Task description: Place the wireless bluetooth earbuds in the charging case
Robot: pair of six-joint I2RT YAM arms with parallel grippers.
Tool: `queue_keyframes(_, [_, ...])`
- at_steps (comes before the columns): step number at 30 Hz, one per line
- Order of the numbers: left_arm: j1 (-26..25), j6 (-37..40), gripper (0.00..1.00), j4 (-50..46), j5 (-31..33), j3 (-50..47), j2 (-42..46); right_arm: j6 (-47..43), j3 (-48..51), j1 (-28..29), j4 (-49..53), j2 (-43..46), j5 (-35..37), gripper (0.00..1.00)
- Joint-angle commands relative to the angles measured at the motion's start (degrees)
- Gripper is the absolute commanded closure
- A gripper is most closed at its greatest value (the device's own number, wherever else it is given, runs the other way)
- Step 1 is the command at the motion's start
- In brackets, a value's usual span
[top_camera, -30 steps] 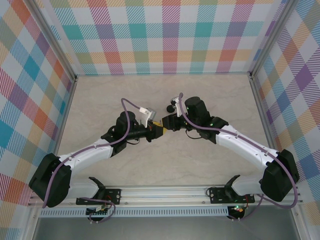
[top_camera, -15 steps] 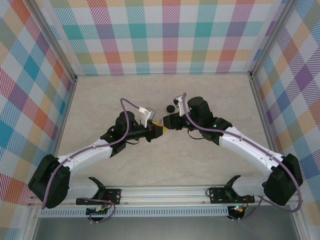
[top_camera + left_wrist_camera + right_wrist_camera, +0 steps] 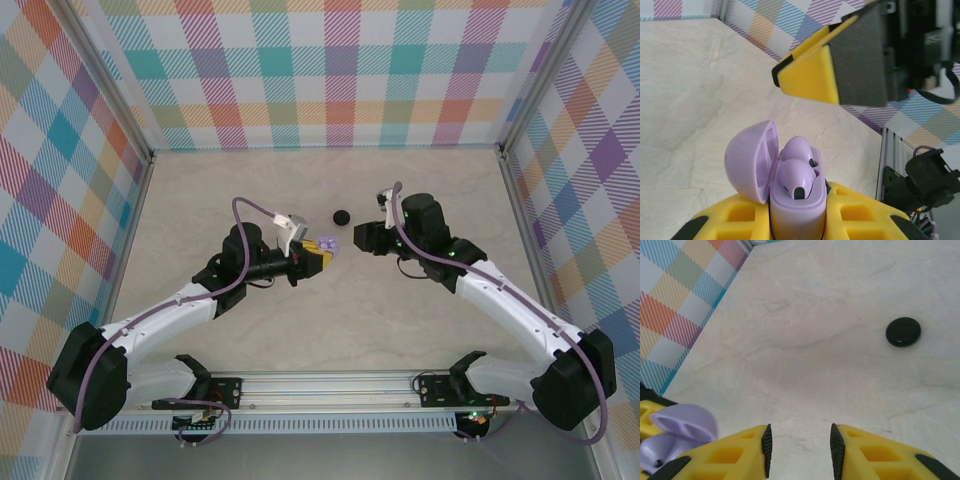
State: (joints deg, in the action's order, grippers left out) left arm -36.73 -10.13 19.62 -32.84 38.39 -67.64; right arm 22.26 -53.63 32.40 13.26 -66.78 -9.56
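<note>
Two lavender earbuds (image 3: pixel 797 175) sit side by side in the wells of the lavender charging case (image 3: pixel 795 220), glossy and rounded, with the domed lid (image 3: pixel 747 160) hinged open to one side. The left gripper (image 3: pixel 316 254) is clamped on the case body, its ribbed yellow plastic fingers (image 3: pixel 860 212) pressing both flanks and holding it above the table (image 3: pixel 420 180). The right gripper (image 3: pixel 799 450) stands just beside the case without touching it, its jaws apart with nothing between them. One of its yellow fingers, faced with a dark grey pad, hangs over the open case in the left wrist view. A black round disc (image 3: pixel 342 216), flat and shiny, lies alone on the table just beyond the two grippers. The tabletop is pale, smooth and marble-veined, with bare room left, right and far. Checked walls (image 3: pixel 340 70) close three sides, and a metal rail (image 3: pixel 330 385) runs along the near edge.
</note>
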Motion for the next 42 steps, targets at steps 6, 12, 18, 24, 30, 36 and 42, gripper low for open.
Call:
queue_keyframes(6, [-0.62,3.83,0.99,2.09,-7.37,0.93,1.56,-0.54,1.33,-3.46,0.1,-1.81,-12.07,0.68])
queue_keyframes(12, [-0.79,6.62,1.0,1.97,-9.1,0.59,2.77,-1.36,0.91,-3.56,-0.8,-3.76,-16.21,0.73])
queue_keyframes(18, [-0.97,7.88,1.0,2.43,-9.63,-0.11,3.56,-1.78,1.13,-3.56,-2.9,-4.85,-21.33,0.74])
queue_keyframes(24, [-1.23,7.74,1.0,3.72,-10.11,-0.3,2.81,-1.76,1.92,-3.57,-5.78,-4.6,-26.24,0.75])
queue_keyframes(30, [-1.56,7.31,1.0,5.15,-10.65,-0.38,1.82,-1.7,2.08,-3.57,-6.88,-4.72,-28.45,0.75])
queue_keyframes(36, [-1.76,6.97,1.0,5.87,-11.0,-0.34,1.11,-1.0,2.56,-3.58,-8.75,-4.72,-30.93,0.75])
queue_keyframes(42, [-1.77,6.28,1.0,6.46,-11.02,-0.77,0.59,-0.5,3.05,-3.62,-10.27,-3.76,-32.68,0.75])
